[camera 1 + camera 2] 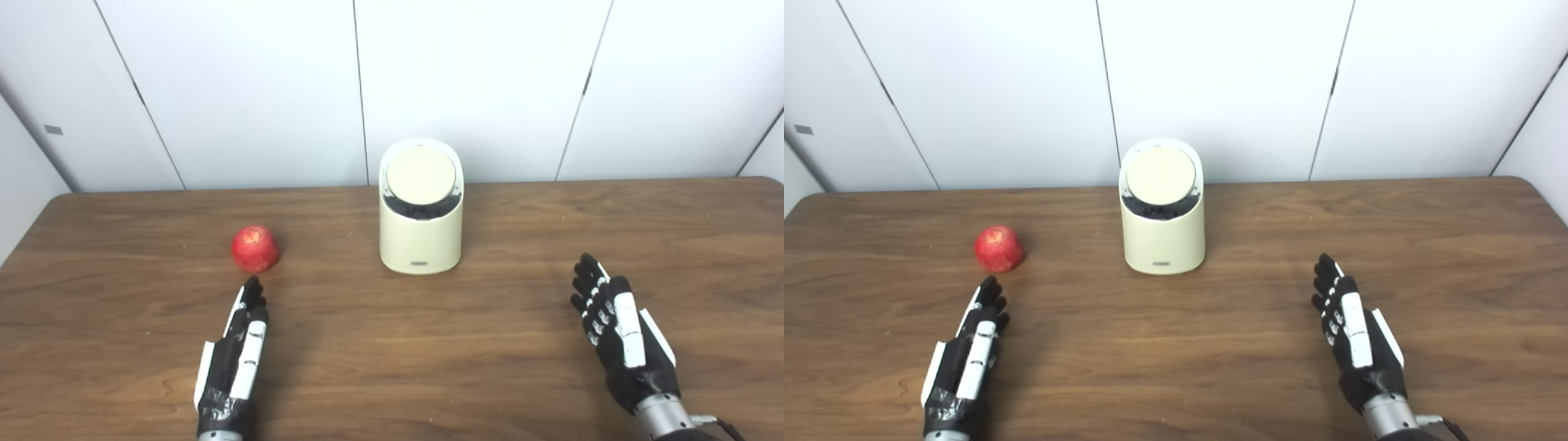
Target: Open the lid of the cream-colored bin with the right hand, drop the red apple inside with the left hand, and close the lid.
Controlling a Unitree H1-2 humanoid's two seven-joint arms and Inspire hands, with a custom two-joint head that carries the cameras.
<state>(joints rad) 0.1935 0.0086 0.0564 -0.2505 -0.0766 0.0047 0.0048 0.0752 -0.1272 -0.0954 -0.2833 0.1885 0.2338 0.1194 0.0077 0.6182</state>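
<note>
The bin stood mid-bench with its lid down, ahead and left of the empty, open right hand, the apple just beyond the open left hand.

Red apple, cream-coloured bin, brown wood-grain table, black-and-white hands

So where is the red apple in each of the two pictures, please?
Left eye view: the apple lies left of centre on the table, just beyond the left hand.
Right eye view: the apple sits farther toward the left edge.
Shared landmark: the cream bin, to the right of the apple in both.
</note>
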